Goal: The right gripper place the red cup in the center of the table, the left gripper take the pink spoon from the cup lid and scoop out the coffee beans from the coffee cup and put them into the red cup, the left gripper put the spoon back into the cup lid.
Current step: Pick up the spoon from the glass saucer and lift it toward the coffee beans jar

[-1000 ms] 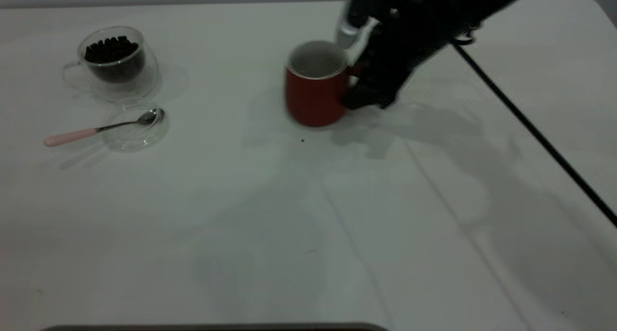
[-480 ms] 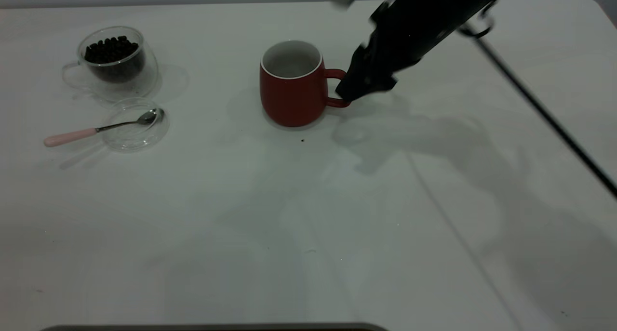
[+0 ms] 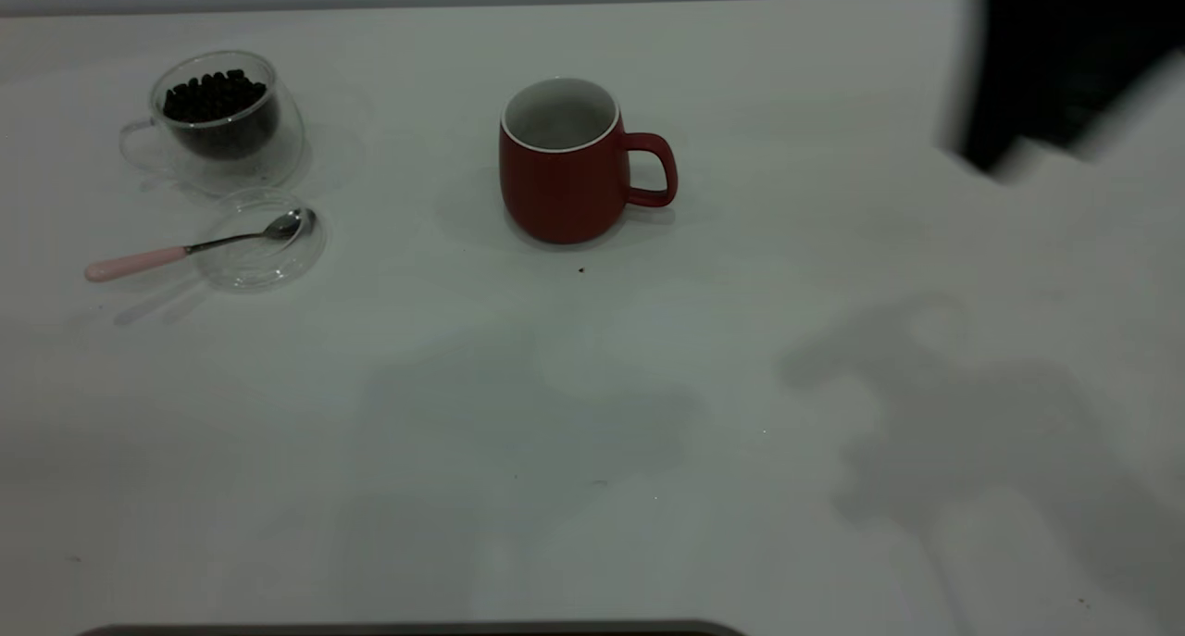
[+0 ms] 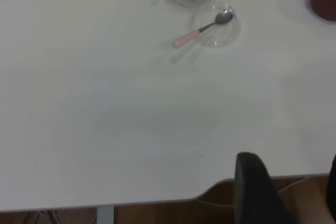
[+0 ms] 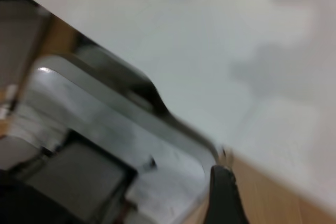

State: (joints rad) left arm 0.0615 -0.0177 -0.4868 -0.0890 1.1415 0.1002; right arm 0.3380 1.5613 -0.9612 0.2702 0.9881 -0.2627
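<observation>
Red cup [image 3: 565, 164] stands upright mid-frame, free of the right gripper [image 3: 1046, 90] blurred at upper right — its jaw state unreadable — next the pink spoon [image 3: 190, 247], bowl in cup lid [image 3: 264, 264] at left, handle pointing left, left gripper [image 4: 286, 192] nearer, spread apart.

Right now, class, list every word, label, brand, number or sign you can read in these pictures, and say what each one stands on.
None: no readable text appears in any view.
The red cup, the coffee cup, the cup lid, the pink spoon and the table carry no print.
</observation>
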